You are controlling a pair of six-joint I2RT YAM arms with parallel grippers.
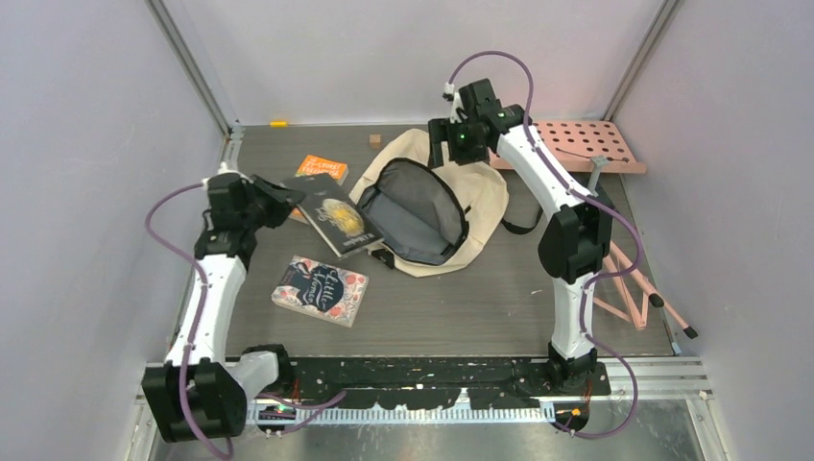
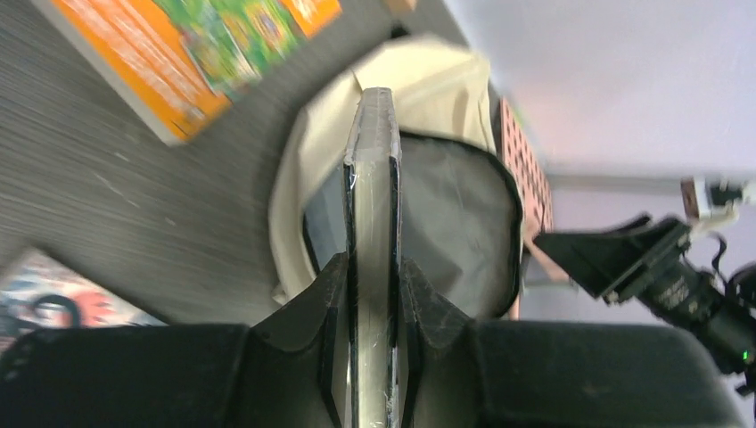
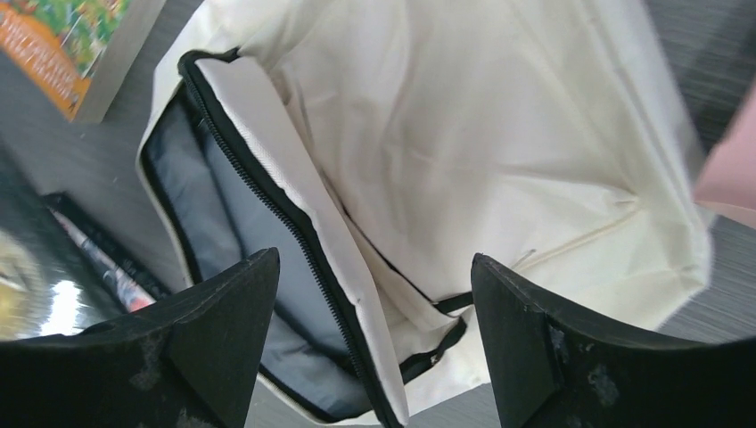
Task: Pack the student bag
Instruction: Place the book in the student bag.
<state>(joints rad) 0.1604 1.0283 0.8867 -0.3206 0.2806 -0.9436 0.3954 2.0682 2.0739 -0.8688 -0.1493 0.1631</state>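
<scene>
The student bag (image 1: pixel 480 187), a cream backpack, lies in the middle of the table with its main zip open and the grey lining (image 1: pixel 418 206) showing. My left gripper (image 1: pixel 278 199) is shut on a dark book with a yellow picture (image 1: pixel 338 217); the book's far end reaches the bag's mouth. The left wrist view shows that book (image 2: pixel 373 205) edge-on between the two fingers of the left gripper (image 2: pixel 373 294), pointing into the bag (image 2: pixel 428 80). My right gripper (image 1: pixel 451 144) hovers over the bag's far side. In the right wrist view it (image 3: pixel 373 259) stands open above the cream fabric (image 3: pixel 464 134), holding nothing.
An orange book (image 1: pixel 322 168) lies behind the held book. A patterned book (image 1: pixel 320 290) lies nearer the front left. A pink perforated board (image 1: pixel 586 144) stands at the back right, with a pink folding frame (image 1: pixel 634 288) at the right edge. A small wooden block (image 1: pixel 374 140) sits by the back wall.
</scene>
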